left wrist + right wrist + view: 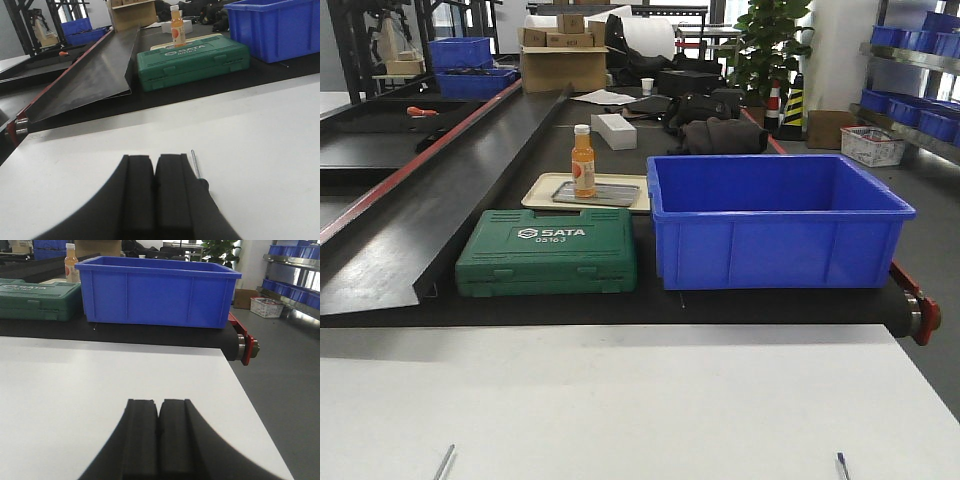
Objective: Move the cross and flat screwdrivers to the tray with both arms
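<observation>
While low over table [260, 140], left pincer [155, 159], right pincer [160, 402], both closed.

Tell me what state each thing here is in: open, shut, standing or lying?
left gripper: shut, nothing held.
right gripper: shut, nothing held.
screwdriver: lying flat on the white table beside the left gripper, not gripped.
green tool case: closed, lying flat.
bottle: upright, capped.
blue crate: upright, open-topped.
grey tray: no screwdriver on it.
</observation>
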You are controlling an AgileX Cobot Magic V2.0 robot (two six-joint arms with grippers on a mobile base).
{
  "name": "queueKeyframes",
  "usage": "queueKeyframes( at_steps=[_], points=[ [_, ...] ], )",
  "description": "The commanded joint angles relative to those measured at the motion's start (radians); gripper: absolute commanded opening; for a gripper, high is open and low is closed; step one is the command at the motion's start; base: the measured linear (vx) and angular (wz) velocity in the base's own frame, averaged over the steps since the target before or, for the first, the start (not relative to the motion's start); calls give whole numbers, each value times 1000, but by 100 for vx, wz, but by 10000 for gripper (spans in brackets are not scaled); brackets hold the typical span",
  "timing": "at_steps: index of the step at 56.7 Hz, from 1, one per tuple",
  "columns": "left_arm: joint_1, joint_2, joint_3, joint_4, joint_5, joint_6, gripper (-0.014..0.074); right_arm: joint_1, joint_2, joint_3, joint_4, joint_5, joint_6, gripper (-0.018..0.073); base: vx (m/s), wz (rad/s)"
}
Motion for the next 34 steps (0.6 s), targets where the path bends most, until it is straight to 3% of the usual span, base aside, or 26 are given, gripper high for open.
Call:
queueKeyframes(
  at_steps=[1,34],
  points=[
    [-1,-12,-23,-2,-83,-10,3,-2,-6,7,-12,-81,-2,-7,0,0],
    [-1,-12,-23,-2,-83,-10,3,-2,-6,7,-12,-81,-2,-7,0,0]
  ],
)
